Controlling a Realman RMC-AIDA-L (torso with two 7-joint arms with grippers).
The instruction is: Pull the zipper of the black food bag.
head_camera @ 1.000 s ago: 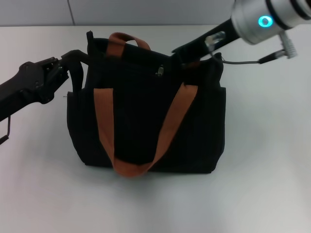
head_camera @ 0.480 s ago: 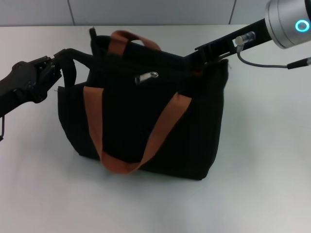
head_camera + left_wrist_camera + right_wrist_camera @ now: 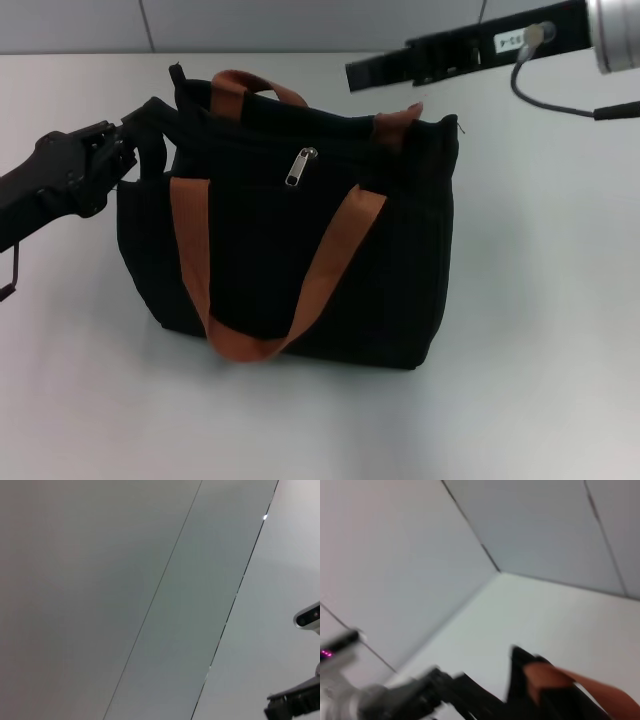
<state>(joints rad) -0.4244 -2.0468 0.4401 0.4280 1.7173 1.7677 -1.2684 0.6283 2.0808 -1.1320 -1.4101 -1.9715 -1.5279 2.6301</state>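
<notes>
Silver zipper (image 3: 300, 166) pull hangs loose on the front of the black food bag (image 3: 300, 240), near its upper edge, mid-counter (image 3: 540, 330). Left gripper (image 3: 150, 125) has its fingers clamped on the bag's top left corner. Right gripper (image 3: 365, 75) hovers above the bag's right end; can't tell whether its fingers are parted.

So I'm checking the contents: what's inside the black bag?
Nothing inside shows. The boxy black fabric food bag hides its interior behind its front panel; only the silver metal zipper pull and rust-orange webbing handles are visible outside.
</notes>
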